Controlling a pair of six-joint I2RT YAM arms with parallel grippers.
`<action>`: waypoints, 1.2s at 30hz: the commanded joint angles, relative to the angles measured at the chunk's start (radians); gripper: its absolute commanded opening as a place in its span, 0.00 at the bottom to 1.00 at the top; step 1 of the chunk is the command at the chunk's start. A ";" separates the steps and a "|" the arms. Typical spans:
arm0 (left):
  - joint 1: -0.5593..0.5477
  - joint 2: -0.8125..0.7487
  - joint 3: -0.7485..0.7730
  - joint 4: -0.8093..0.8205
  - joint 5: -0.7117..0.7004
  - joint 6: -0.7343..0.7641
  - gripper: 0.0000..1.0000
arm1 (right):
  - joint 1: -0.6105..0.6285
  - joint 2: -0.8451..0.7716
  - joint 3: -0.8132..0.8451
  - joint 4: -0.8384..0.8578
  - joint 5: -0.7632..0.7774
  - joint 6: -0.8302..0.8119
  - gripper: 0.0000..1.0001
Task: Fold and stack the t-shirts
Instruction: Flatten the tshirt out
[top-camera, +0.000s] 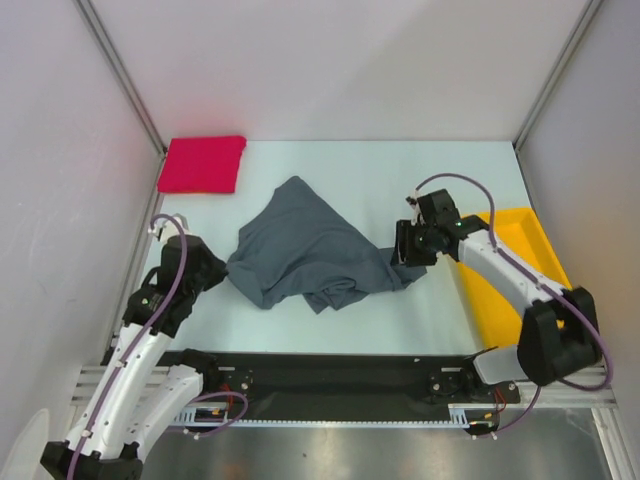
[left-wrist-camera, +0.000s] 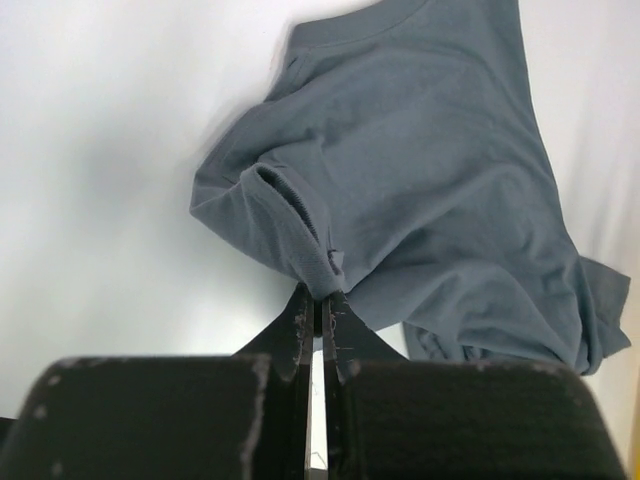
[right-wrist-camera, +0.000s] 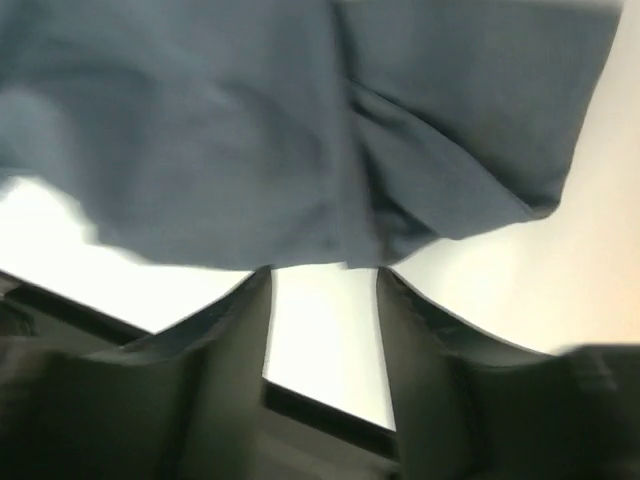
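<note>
The slate-grey t-shirt (top-camera: 305, 250) lies crumpled and spread in the middle of the table. My left gripper (top-camera: 222, 268) is at its left edge, shut on a pinch of the grey cloth (left-wrist-camera: 318, 270) by a sleeve hem. My right gripper (top-camera: 403, 248) is at the shirt's right end with its jaws open; in the right wrist view the grey t-shirt (right-wrist-camera: 300, 130) hangs just past the fingertips (right-wrist-camera: 258, 285), and nothing lies between them. The pinkish-red t-shirt (top-camera: 203, 164) lies folded flat at the back left corner.
A yellow tray (top-camera: 520, 270) sits at the right edge under my right arm. White walls with metal posts close in the table on the left, back and right. A black rail (top-camera: 330, 370) runs along the near edge.
</note>
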 joint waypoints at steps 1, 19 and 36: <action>0.009 -0.008 0.077 -0.004 0.036 -0.017 0.00 | -0.039 0.072 -0.056 0.124 -0.022 0.025 0.44; 0.011 -0.003 0.234 -0.066 0.064 0.036 0.00 | -0.007 0.226 -0.087 0.208 0.051 0.091 0.00; 0.011 -0.105 0.462 -0.134 -0.243 0.165 0.00 | 0.010 0.434 0.947 0.017 0.399 -0.116 0.00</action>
